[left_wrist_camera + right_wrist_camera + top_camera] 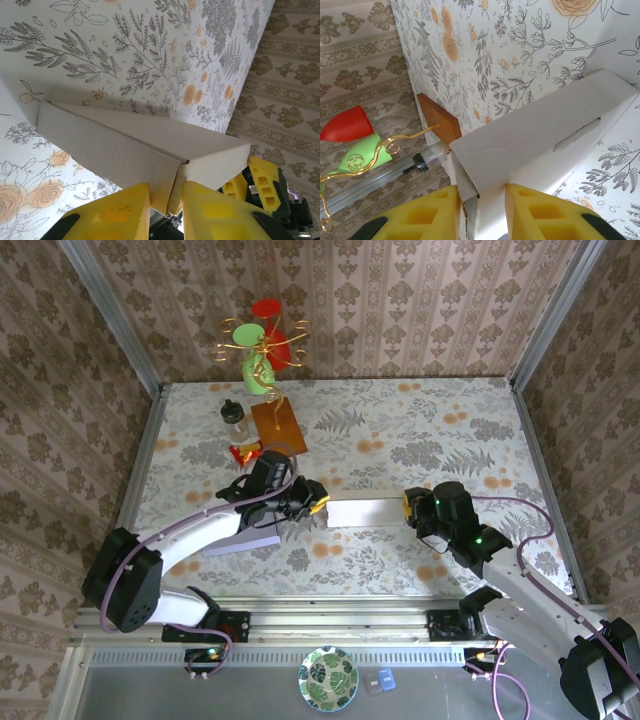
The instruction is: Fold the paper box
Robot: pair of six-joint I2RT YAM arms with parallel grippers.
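Mid-table between the arms, the paper box [365,512] sat with the left gripper [319,507] clenched on its left end. The right gripper [408,506] seemed to pinch the opposite end flap, though pad contact was hard to read. Step in hand: closing the ends — next move called for pushing each flap inward and tucking it without crushing the body.

both arms low and angled inward, yellow-fingered left gripper [318,506] and right gripper [408,507] tight on opposite ends of the white paper box [365,512]
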